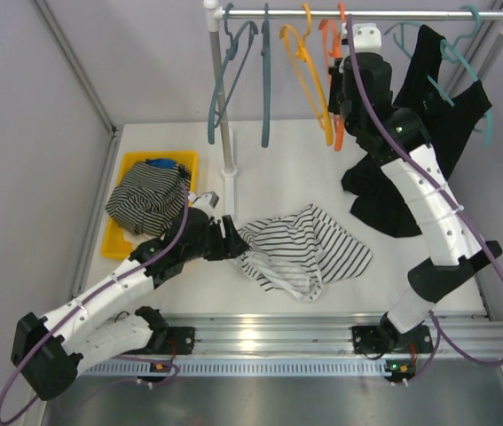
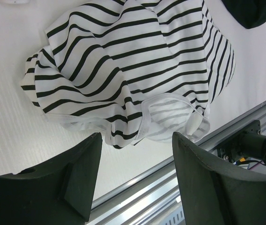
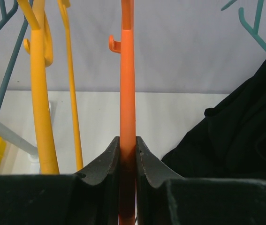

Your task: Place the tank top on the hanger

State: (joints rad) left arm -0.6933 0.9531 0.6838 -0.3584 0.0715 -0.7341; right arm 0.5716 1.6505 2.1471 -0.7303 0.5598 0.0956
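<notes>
The tank top (image 1: 302,250), white with thin black stripes, lies crumpled on the table's middle; it also fills the left wrist view (image 2: 133,70). My left gripper (image 1: 231,232) is open and empty at its left edge, the fingers (image 2: 83,168) just short of the cloth's hem. The red-orange hanger (image 1: 333,53) hangs on the rail at the back. My right gripper (image 1: 347,84) is raised to it and shut on the hanger's bar (image 3: 127,93), which runs up between the closed fingers (image 3: 109,159).
A yellow-amber hanger (image 1: 309,75) and teal hangers (image 1: 242,71) hang on the rail (image 1: 366,13) left of the red one. A black top (image 1: 433,115) hangs at the right. A yellow bin (image 1: 131,169) holds a darker striped garment (image 1: 149,200). The rack post (image 1: 224,142) stands behind the left gripper.
</notes>
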